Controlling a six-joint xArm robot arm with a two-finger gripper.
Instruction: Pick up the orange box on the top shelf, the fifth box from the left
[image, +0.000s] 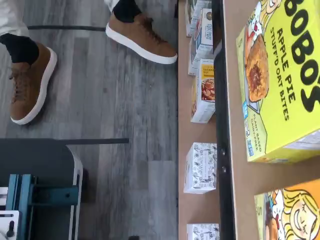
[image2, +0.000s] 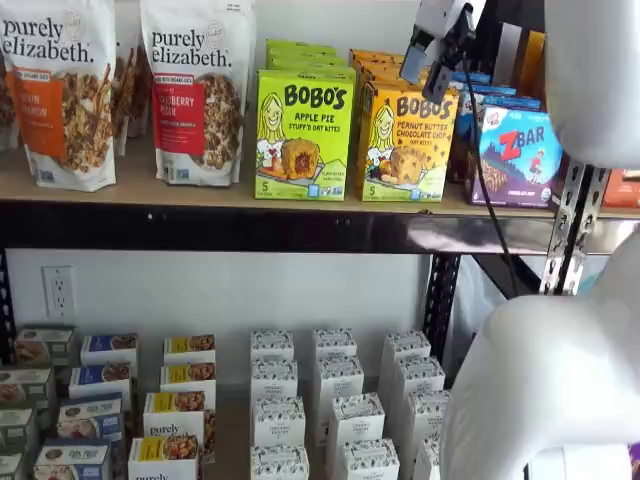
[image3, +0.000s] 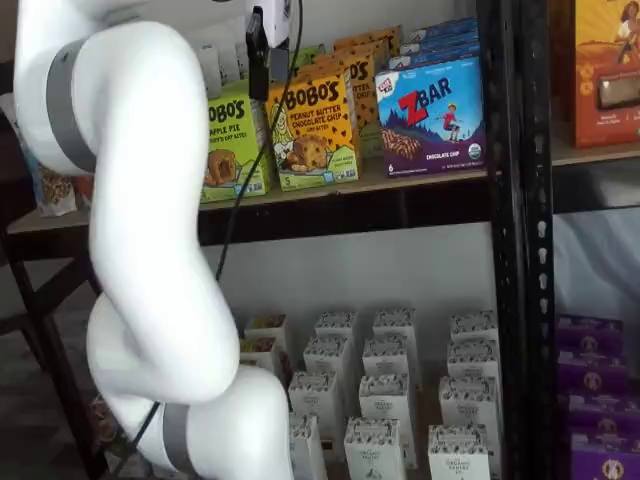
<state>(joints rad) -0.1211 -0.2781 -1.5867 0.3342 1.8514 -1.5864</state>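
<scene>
Hanging in front of the top shelf (image2: 200, 190), the gripper (image2: 436, 45) sits just above and slightly outward of the orange box (image2: 404, 140), so the step in hand looks like the approach, with no grasp made yet. That box stands upright at the front edge of the shelf board, a small gap away from the lime-green Apple Pie box (image2: 303, 135) on one side and close beside the blue ZBar box (image2: 520, 155) on the other; more cartons of the same kind are lined up behind it. In both shelf views the gripper shows only as a white body with a dark finger part seen side-on, so I cannot tell whether the fingers are apart or together; they hold nothing that I can see. From the wrist view, the orange box (image: 290, 212) shows only as a corner at the picture's border, with the Apple Pie box (image: 280, 80) filling most of the shelf seen there. My judgement is that the next move calls for shifting along the shelf edge until the orange carton is centred, then coming in with fingers spread wide enough to clear both neighbours.
</scene>
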